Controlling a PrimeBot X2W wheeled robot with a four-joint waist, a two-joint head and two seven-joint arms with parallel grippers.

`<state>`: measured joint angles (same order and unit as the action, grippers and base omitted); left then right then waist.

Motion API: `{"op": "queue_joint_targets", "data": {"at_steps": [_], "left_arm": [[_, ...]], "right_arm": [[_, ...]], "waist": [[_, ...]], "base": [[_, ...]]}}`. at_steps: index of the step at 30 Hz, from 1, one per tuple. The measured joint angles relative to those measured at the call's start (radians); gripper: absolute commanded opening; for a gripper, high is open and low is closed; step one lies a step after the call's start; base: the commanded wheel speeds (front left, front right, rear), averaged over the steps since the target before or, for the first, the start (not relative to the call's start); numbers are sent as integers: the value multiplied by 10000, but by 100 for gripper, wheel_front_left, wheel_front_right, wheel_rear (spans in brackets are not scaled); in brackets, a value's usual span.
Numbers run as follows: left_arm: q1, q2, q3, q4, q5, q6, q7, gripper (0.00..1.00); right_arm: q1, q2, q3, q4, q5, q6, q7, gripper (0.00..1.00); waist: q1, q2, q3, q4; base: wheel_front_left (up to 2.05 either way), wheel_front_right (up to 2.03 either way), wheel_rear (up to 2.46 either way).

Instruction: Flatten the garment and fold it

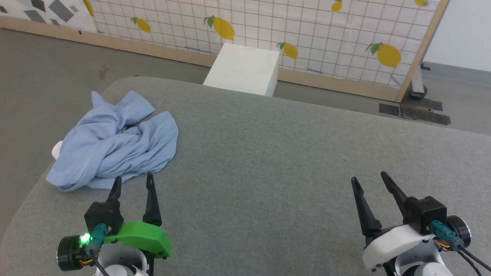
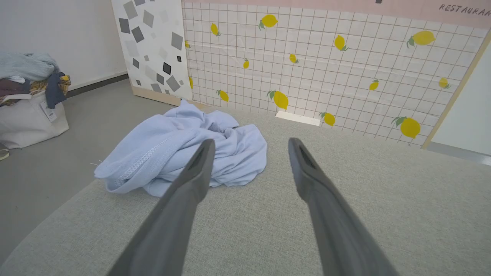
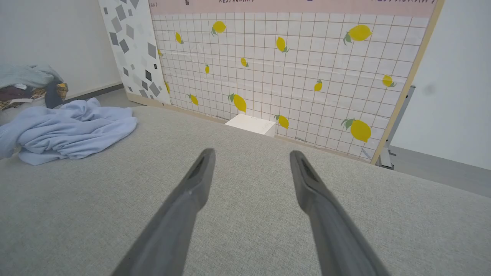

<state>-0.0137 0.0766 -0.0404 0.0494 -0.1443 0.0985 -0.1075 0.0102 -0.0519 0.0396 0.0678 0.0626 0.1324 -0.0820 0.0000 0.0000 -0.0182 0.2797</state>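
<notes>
Laundry bag: on the floor at far left, beyond the table, white, heaped with mixed clothes.
Garment: light blue, crumpled in a loose heap on the table's left end, close to the left edge, with folds bunched toward the middle and a stitched hem facing the robot.
Left gripper: fingers spread apart, holding nothing, tips well above the table.
Table: grey fabric top with a rounded far-left corner; the stretch to the right of the garment is bare.
White box: on the floor behind the table's far edge, against the lemon-print panel.
Right gripper: fingers parted and empty, over bare cloth, well apart from the garment.
</notes>
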Motion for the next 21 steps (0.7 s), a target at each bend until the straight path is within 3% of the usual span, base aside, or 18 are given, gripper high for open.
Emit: {"op": "queue_joint_targets", "data": {"at_steps": [21], "left_arm": [[144,259,-29,25,-686,566,-364,100]], "right_arm": [[-118,2,194,209,253,0,-380,100]], "waist": [[0,0,-76,1230]], "base": [[0,0,0]]}}
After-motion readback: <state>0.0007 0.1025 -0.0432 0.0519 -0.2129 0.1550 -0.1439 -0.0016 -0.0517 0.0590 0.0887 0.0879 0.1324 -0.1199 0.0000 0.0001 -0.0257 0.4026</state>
